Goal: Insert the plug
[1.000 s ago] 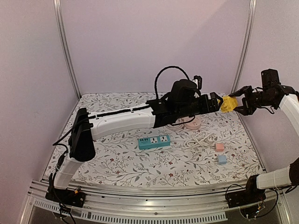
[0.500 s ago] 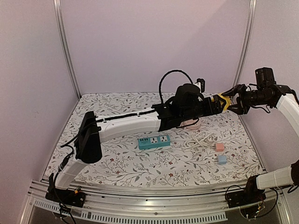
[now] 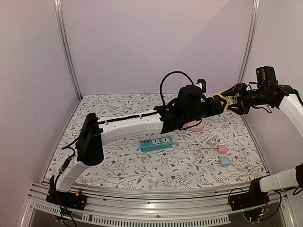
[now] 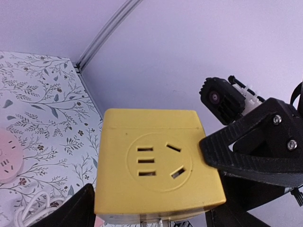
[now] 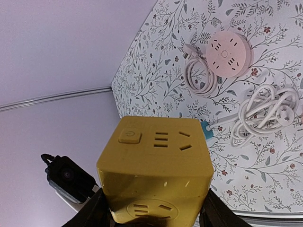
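Note:
A yellow cube plug [image 3: 223, 102] with sockets on its faces hangs in the air above the table's back right. In the left wrist view the yellow cube plug [image 4: 156, 165] fills the space between my fingers, with metal prongs at its lower edge. My left gripper [image 3: 218, 105] is closing on it from the left. My right gripper [image 3: 234, 100] holds it from the right, one finger [image 4: 241, 151] lying against the cube's socket face. In the right wrist view the cube [image 5: 158, 170] sits between both fingers. A teal power strip [image 3: 155, 143] lies on the table.
A pink round socket [image 3: 195, 125] with its cable and a white coiled cable [image 3: 203, 140] lie under the arms. A small pink cube [image 3: 222, 149] and a small blue cube [image 3: 225, 161] sit at the front right. Frame posts stand at the back corners.
The left arm barely moved. The right gripper moved leftward with the cube already in its fingers.

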`<state>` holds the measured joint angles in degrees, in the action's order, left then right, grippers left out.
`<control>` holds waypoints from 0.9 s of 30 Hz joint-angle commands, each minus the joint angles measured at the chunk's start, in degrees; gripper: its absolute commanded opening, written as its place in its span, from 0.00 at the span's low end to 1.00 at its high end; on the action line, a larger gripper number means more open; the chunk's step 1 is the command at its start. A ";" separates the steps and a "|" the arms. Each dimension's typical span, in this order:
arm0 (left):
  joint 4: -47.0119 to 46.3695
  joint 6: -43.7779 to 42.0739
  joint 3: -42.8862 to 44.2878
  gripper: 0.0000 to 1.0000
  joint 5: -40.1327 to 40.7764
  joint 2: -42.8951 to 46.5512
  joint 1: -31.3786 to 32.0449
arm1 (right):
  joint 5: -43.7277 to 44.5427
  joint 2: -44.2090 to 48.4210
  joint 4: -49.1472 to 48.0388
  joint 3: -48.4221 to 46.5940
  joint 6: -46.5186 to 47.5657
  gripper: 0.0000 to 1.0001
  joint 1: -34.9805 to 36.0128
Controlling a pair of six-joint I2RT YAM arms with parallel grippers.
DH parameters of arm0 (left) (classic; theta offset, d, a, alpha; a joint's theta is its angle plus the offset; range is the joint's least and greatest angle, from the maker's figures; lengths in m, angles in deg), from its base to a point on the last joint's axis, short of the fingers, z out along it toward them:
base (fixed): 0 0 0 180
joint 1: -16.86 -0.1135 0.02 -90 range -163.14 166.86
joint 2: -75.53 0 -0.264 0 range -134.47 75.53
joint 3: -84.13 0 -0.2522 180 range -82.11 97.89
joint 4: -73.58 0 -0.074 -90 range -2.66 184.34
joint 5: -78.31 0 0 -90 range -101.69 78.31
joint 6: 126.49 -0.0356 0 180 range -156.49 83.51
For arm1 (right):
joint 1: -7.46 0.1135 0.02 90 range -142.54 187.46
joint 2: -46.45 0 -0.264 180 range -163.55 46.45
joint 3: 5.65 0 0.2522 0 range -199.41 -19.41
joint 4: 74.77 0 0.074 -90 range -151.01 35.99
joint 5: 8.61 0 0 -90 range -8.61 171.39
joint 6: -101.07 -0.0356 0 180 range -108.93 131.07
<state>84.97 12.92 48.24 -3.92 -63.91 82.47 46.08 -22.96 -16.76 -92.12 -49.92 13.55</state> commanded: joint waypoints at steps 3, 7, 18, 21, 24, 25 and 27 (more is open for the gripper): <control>-2.16 -0.39 -0.95 0.69 1.37 -0.40 -0.62 | -0.49 -1.23 -2.67 -2.70 0.87 0.34 1.73; -2.55 -0.45 -1.66 0.48 0.97 0.05 -0.98 | -0.37 -1.26 -2.82 -2.70 0.70 0.33 1.91; -6.98 -1.56 -13.28 0.00 -3.84 8.19 -2.26 | -1.90 -0.26 -5.10 -2.64 4.93 0.98 2.00; -7.83 -1.27 -18.18 0.00 -6.80 11.86 -2.98 | -0.99 0.77 -5.28 -2.81 9.25 0.99 1.91; -7.82 1.18 -21.53 0.00 -14.43 14.40 -4.64 | -0.69 2.06 -6.99 -0.84 14.65 0.99 1.91; -7.45 2.15 -22.40 0.00 -16.62 15.07 -5.25 | -0.53 2.84 -8.05 0.33 15.92 0.99 1.84; -5.34 2.78 -24.32 0.00 -19.71 16.69 -6.24 | -0.93 4.31 -9.53 2.14 19.54 0.99 1.89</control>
<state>81.71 13.79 26.36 -14.37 -53.26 79.43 44.85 -21.95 -22.73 -92.62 -38.95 15.30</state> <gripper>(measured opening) 0.622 0.989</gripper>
